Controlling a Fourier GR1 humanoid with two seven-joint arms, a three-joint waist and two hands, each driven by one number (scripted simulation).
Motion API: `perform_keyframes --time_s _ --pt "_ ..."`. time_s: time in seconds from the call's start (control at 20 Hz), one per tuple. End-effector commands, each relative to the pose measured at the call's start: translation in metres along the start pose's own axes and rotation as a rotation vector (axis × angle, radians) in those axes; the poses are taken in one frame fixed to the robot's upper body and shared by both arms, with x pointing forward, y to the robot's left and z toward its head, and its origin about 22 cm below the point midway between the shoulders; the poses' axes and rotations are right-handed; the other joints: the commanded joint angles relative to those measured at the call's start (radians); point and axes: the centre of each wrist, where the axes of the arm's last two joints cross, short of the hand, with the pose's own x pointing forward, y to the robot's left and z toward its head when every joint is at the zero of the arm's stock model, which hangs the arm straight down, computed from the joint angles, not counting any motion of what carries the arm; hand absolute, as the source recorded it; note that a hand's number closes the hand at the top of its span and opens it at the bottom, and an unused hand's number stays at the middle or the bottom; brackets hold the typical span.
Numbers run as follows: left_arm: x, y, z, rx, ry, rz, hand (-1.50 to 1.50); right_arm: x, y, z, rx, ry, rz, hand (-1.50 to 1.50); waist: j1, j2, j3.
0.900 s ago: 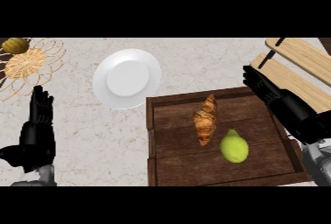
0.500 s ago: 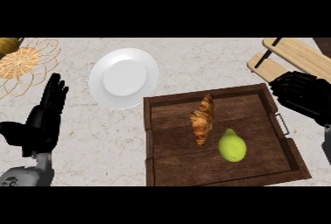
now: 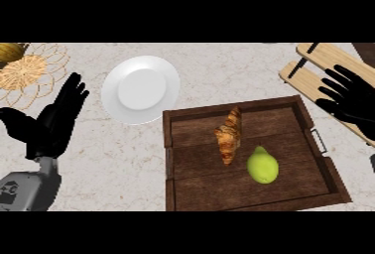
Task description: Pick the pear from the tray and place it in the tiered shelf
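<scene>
Lying just beside the pear on the tray, a croissant.

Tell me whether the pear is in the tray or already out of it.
In the tray. The pear lies on the tray's floor beside the croissant, and the open right hand is apart from it.

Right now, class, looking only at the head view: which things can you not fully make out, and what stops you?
- Tiered shelf: head view, cut by the right edge, partly covered by the right robot hand; tiers uncountable.
- Yellowish object beside the wire basket: head view, cut at the top-left corner; cannot be named.
</scene>
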Motion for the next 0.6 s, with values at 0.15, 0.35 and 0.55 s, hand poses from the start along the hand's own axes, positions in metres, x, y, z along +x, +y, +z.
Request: perform_keyframes --time_s 0.15,0.35,0.55 --pt "0.010 0.001 -0.003 -0.036 -0.002 -0.002 0.00 0.076 0.000 0.003 0.220 0.213 0.244 -1.50 0.015 -0.004 -0.002" --pt "0.012 -0.006 -0.009 -0.054 -0.009 0.012 0.00 0.101 0.026 0.010 0.321 0.330 0.682 -1.50 0.037 -0.001 -0.004" --pt "0.011 -0.017 -0.015 -0.078 0.001 -0.004 0.00 0.120 0.070 0.016 0.332 0.362 1.043 -1.50 0.043 0.003 -0.005"
